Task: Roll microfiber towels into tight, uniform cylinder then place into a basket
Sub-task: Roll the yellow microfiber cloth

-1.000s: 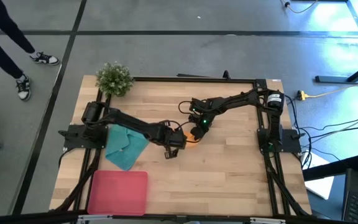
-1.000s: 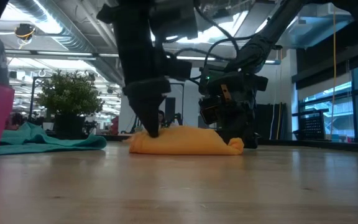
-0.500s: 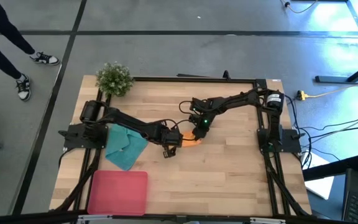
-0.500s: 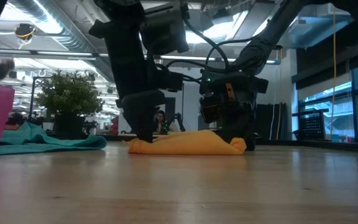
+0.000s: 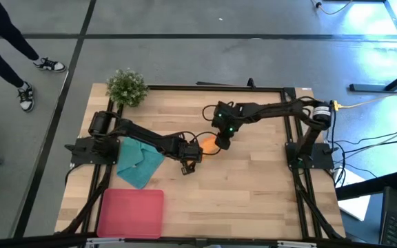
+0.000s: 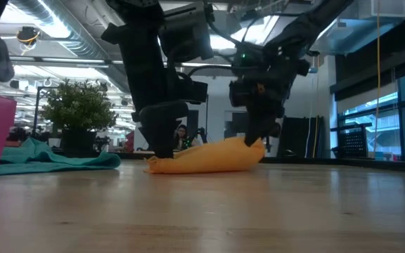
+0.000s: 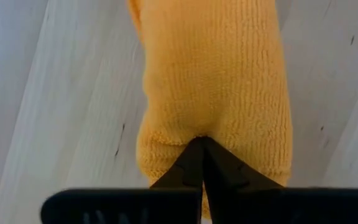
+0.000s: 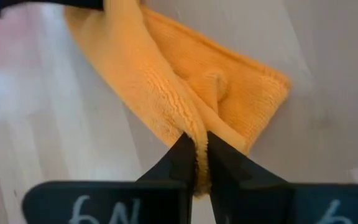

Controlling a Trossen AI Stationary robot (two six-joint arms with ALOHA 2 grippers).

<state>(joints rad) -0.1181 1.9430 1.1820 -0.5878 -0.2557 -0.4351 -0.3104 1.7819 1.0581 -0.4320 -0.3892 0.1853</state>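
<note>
Towel work sits mid-desk: your orange towel point(image 5: 207, 144) lies bunched on the wooden desk point(image 5: 253, 186), one end flat on the wood, the other lifted. Your left hand point(image 7: 201, 144) is clenched tight, its tips pressed into the low end of the orange towel and pinning it down. Your right hand point(image 8: 197, 148) is grasping the raised end, a fold of orange cloth pinched between its two fingers and held up off the wood in the low view. You find the teal towel point(image 5: 138, 161) lying loose and crumpled well to the left side, under the left arm. Your pink basket point(image 5: 131, 212) sits near the front left corner, just beside the teal towel, and a potted plant point(image 5: 127, 87) stands at the back left corner
</note>
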